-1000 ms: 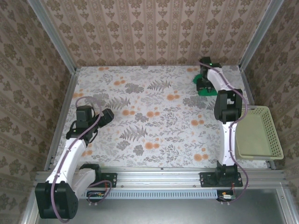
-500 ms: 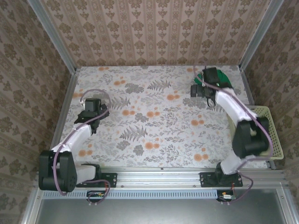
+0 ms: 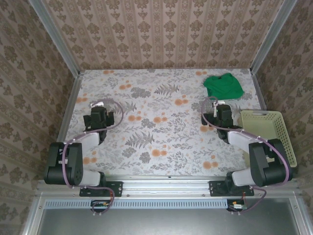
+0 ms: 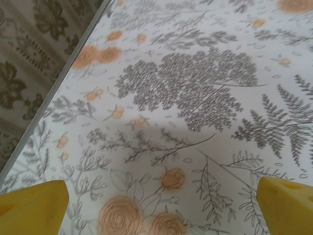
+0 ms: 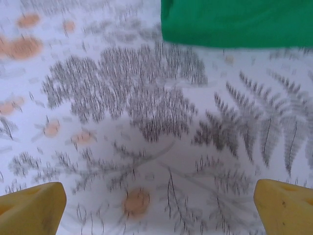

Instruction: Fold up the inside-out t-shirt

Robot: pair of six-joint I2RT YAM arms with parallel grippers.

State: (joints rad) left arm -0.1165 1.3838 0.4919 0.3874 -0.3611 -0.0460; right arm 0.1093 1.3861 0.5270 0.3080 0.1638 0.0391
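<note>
Beyond R fingers (image 5: 30,208), apart: t-shirt (image 5: 234,22)

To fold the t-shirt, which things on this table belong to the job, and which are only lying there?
Belongs to the job:
- bright green, wrinkly cloth t-shirt, near the far right corner of the floral-patterned table

Just lying about:
- pale yellow-green plastic basket, at the right edge, apart from the shirt

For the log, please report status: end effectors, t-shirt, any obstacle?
Left end effector open, empty. Right end effector open, empty. T-shirt lies compact at far right corner. Basket aside, nothing blocking.
</note>
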